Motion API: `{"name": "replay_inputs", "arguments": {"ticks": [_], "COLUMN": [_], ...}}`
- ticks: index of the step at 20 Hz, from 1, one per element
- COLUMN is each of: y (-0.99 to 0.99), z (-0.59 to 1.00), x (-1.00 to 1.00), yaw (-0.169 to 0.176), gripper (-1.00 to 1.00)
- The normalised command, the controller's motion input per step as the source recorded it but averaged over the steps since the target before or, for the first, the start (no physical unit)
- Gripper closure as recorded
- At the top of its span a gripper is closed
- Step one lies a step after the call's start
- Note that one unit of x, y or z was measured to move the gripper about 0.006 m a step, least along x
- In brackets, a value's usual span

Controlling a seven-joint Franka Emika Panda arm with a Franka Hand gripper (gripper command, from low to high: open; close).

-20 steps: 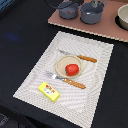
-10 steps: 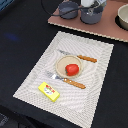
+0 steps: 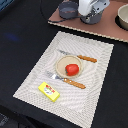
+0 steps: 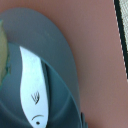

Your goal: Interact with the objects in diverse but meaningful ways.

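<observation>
My white gripper (image 3: 92, 13) hangs at the back of the scene, right over a grey pot (image 3: 93, 19) on the brown board (image 3: 107, 27); its fingertips are hidden by the pot. The wrist view looks down into this grey pot (image 4: 67, 70), where a white toy fish lies beside a yellowish piece (image 4: 4, 55). A second grey pot (image 3: 68, 9) stands to the exterior view's left of it. On the striped placemat (image 3: 95, 70), a red tomato (image 3: 72, 69) sits on a pale plate (image 3: 62, 64). A yellow box (image 3: 48, 90) lies near the mat's front corner.
A wooden-handled knife (image 3: 80, 57) and a wooden-handled fork (image 3: 67, 81) flank the plate. A pale bowl (image 3: 123, 17) stands at the board's end on the exterior view's right. Dark tabletop surrounds the mat.
</observation>
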Motion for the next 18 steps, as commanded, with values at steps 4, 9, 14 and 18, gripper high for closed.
{"name": "replay_inputs", "arguments": {"ticks": [4, 9, 14, 18], "y": [0.1, 0.2, 0.25, 0.39], "z": [0.2, 0.22, 0.26, 0.09], "x": [0.0, 0.0, 0.0, -0.02], "yaw": [0.0, 0.0, 0.001, 0.101], "gripper": [-1.0, -1.0, -1.0, -1.0]}}
